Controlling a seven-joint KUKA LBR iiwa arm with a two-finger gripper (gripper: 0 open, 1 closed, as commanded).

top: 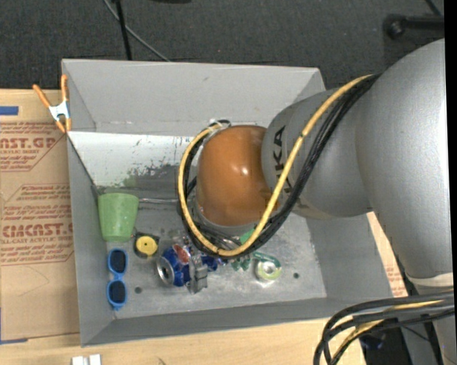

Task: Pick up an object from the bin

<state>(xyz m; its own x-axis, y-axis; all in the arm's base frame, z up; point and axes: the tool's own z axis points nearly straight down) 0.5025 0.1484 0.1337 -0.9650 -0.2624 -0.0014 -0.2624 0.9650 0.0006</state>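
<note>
1. Ref. item: crushed blue can point(172, 268). It lies on its side on the bin floor, close to the front wall and approx. mid-width. Its silver end faces view-left, and there are red markings on its upper side.

2. End effector point(196, 273): I read it at the can's right end, directly below the wrist, which covers most of it. Open/closed state: I cannot tell.

3. Wrist assy.: the dome-shaped orange cover point(228, 182) sits above and slightly right of the can. Yellow and black cables point(185, 179) loop round the cover's left and lower edges. The grey arm point(362, 151) comes in from view-right and spans the bin's right half.

4. Adjacent items, nearest first:
- Yellow round piece point(146, 246), just left of the can and apart from it.
- Blue sunglasses point(116, 278), further left in the front-left corner, lenses stacked one above the other in the view.
- Green cup point(118, 214), on its side against the left wall, above the sunglasses.
- Pale green-white ring piece point(267, 269), right of the can on the floor.
- Small green item point(247, 236), partly under the cables; I cannot identify its type.

5. Container: grey metal bin point(210, 89), w/ scuffed rear wall.
</note>
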